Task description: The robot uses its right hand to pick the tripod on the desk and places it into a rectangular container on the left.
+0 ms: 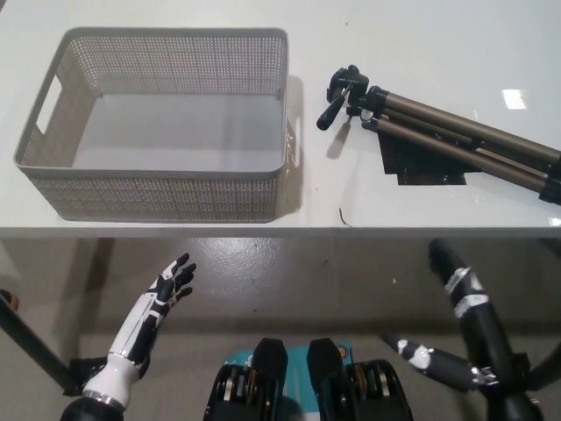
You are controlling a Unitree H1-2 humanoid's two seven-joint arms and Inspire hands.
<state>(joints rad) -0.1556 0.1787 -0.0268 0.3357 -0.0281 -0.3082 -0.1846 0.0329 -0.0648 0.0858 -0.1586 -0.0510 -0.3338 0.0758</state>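
I see tripod (447, 140) lying on desk (175, 17) at 2 o'clock, container (166, 189) at 10. Left hand (168, 285) open at 7; right hand (447, 259) at 4, can't tell its state

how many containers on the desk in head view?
1. A grey perforated rectangular container sits on the desk's left half, empty inside. The folded tripod lies to its right, apart from it. Nothing seems hidden.
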